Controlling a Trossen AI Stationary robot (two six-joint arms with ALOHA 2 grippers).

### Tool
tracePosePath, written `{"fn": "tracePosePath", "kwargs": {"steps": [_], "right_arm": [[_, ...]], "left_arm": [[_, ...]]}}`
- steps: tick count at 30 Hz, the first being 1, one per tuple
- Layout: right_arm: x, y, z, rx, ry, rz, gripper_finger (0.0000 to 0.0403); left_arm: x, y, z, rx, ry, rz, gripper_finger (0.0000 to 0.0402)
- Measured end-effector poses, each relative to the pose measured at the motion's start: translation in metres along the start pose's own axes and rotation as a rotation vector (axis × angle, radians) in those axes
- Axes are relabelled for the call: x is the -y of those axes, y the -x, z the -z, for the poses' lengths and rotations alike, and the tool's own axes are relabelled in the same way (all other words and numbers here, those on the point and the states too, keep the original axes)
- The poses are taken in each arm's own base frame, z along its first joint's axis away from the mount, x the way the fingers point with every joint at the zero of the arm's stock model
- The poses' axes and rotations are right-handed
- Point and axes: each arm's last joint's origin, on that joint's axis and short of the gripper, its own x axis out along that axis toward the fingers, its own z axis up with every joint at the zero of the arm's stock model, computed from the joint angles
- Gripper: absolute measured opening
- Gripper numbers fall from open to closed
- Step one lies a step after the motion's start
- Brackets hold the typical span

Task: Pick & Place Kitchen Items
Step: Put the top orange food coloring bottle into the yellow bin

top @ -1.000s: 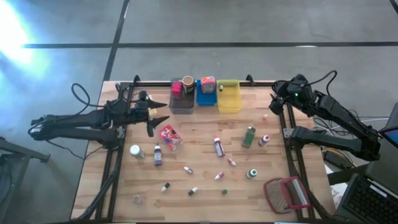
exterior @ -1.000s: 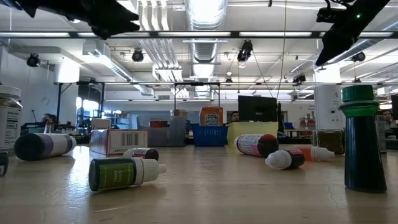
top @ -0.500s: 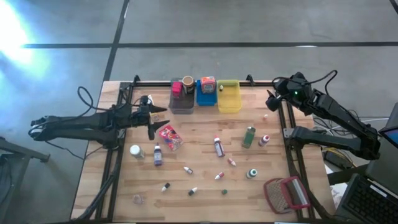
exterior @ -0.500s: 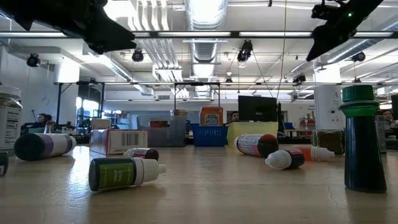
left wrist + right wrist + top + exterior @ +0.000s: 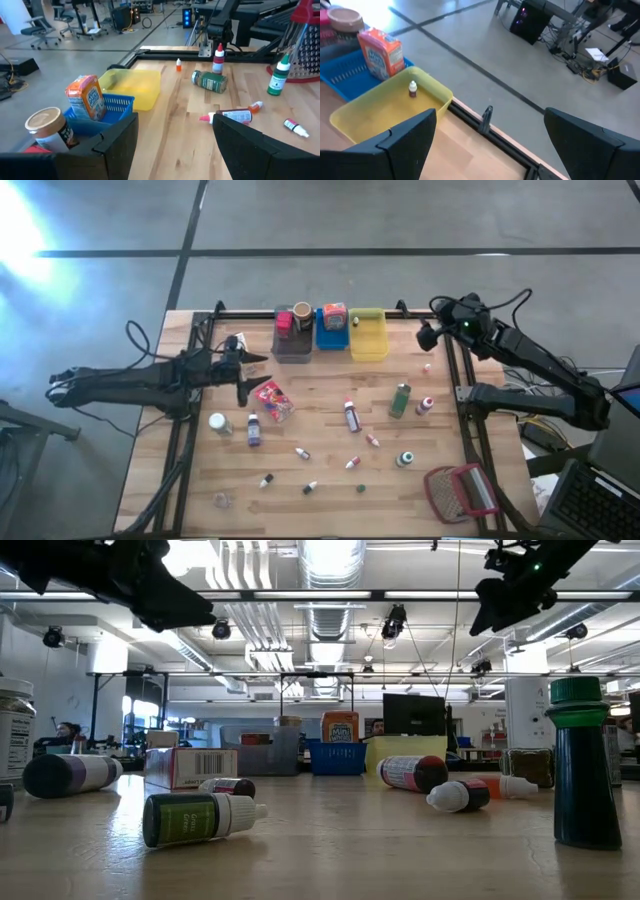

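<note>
I saw yellow bin [image 5: 390, 107] holding one tiny bottle [image 5: 412, 88], blue bin [image 5: 112, 107] an orange box [image 5: 86, 96]; both jaws spread, empty.

Three rectangular bins are counted at the table's far edge: one grey bin [image 5: 291, 342], one blue bin [image 5: 332, 335], one yellow bin [image 5: 368, 340]. One orange box [image 5: 334, 314] is seen in the blue bin, and one small bottle [image 5: 412, 88] in the yellow. One red packet [image 5: 273, 399] and one green bottle [image 5: 400, 399] are counted on the boards. One red-framed mesh object [image 5: 462, 491] is noted. Two arms are present.
</note>
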Motion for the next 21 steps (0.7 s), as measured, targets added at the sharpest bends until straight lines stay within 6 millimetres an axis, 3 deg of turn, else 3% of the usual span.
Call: {"fn": "tracePosePath", "kwargs": {"steps": [21], "right_arm": [[-0.015, -0.027, 0.002, -0.105, 0.088, -0.003, 0.0366]], "left_arm": [[-0.004, 0.031, 0.051, 0.104, -0.029, -0.088, 0.0261]]}}
